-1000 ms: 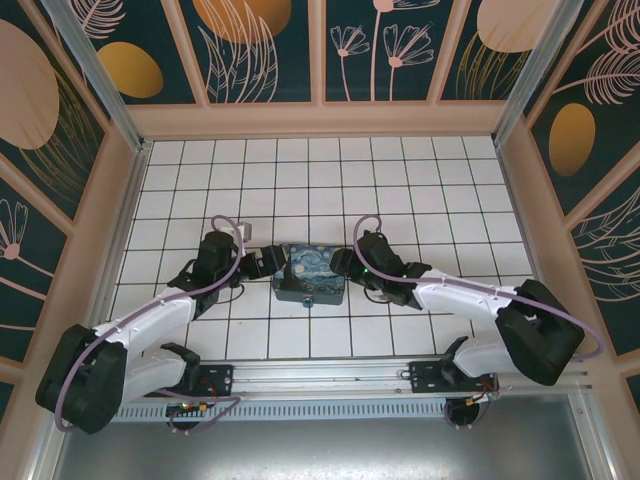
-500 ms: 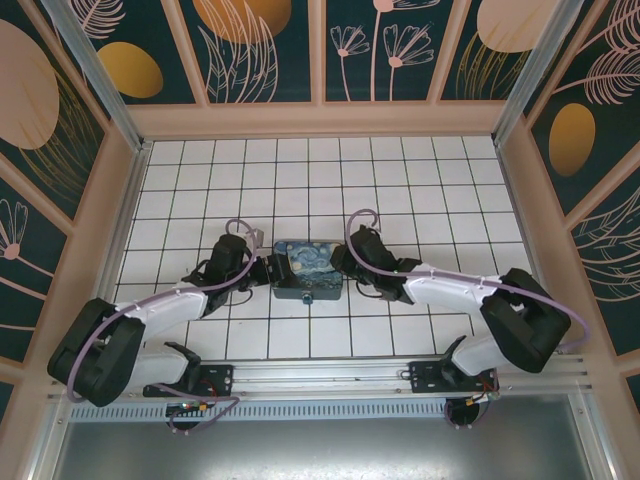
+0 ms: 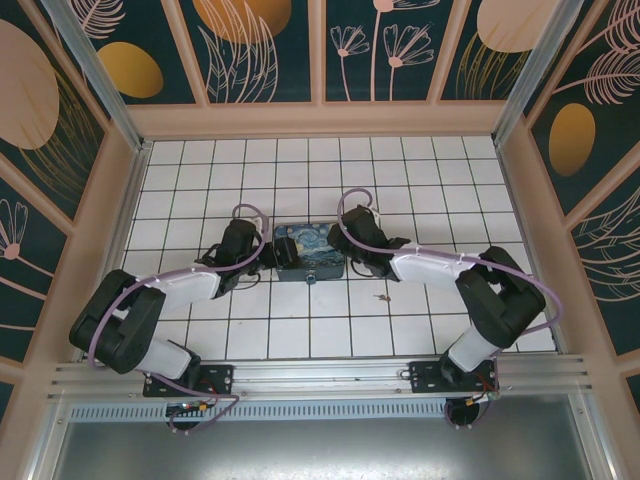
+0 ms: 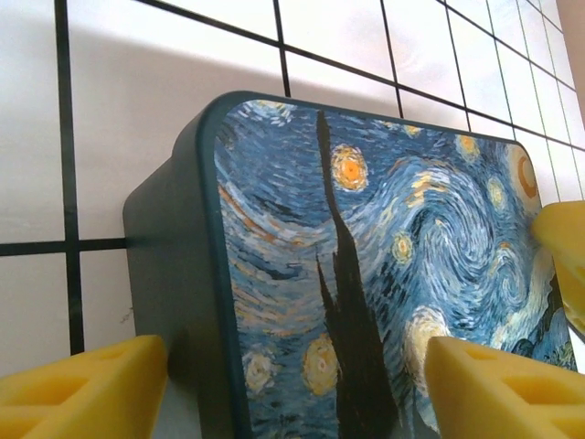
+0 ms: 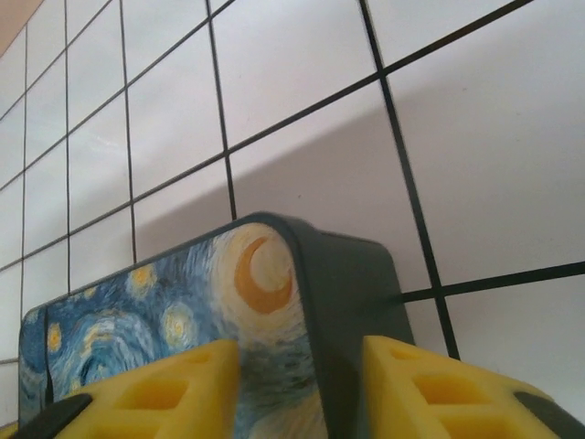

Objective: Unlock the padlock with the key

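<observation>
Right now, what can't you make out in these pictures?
Padlock: top view, a dot on the box front, too small to tell if locked.
Key: top view, floor speck, too small to confirm.
Left fingers, right fingers: wrist views, bottom edge cuts them off; grip unclear.

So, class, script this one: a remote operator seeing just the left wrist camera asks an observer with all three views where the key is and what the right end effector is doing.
Operator: My left end effector straddles the painted box at its edge. Where's the key?
Observer: Top view: a tiny thin thing, probably the key, lies loose on a tile to the near side of the box, beside the right forearm.
Operator: And the right end effector?
Observer: It straddles the box's opposite end, one finger over the lid, one outside the end wall.
</observation>
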